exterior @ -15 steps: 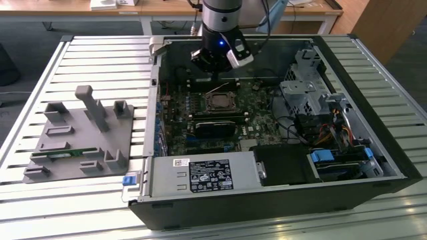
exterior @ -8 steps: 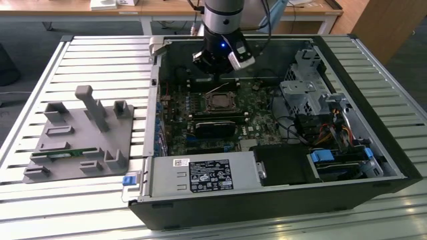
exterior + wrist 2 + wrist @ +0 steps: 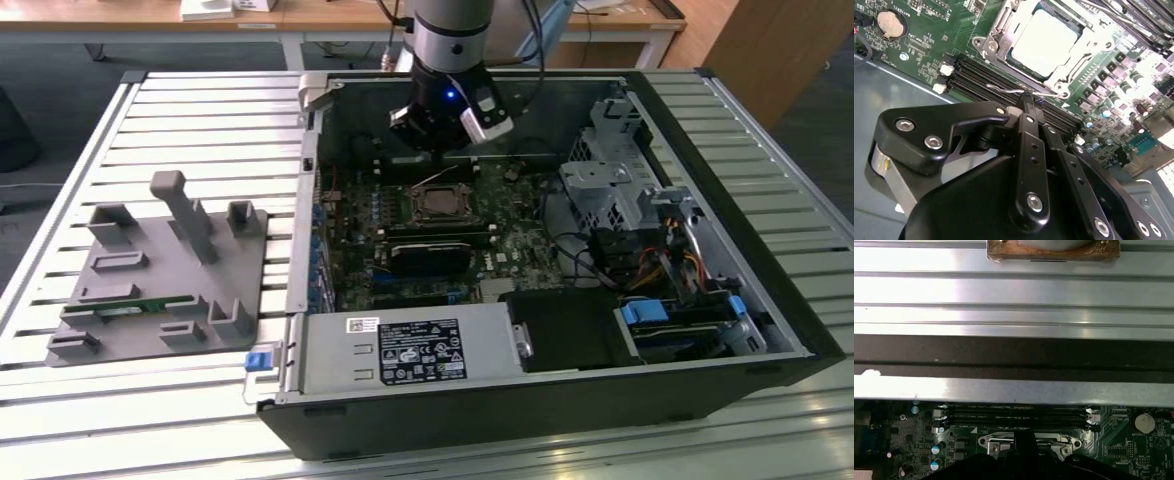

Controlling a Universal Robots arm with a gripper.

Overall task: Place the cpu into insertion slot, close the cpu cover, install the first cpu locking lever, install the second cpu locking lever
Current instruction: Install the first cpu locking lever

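The cpu (image 3: 1041,42), a dull silver square, lies in the insertion slot (image 3: 441,205) on the green board inside the open computer case. The cpu cover (image 3: 995,37), a silver frame, lies flat around it. A thin wire locking lever (image 3: 1004,90) slants up from the socket's corner beside the memory slots. My gripper (image 3: 1029,100) hangs over the socket's edge with its black fingers (image 3: 1027,130) together, and the tips touch the lever wire. The wire is not pinched. In the exterior view my gripper (image 3: 434,150) is just behind the socket, near the case's back wall.
Black memory slots (image 3: 984,80) lie between the gripper and the socket. Close by are a coin battery (image 3: 891,24), a black card (image 3: 430,255), a drive cage (image 3: 607,185) and the power supply (image 3: 407,350). A grey fixture (image 3: 160,270) sits at the exterior view's left.
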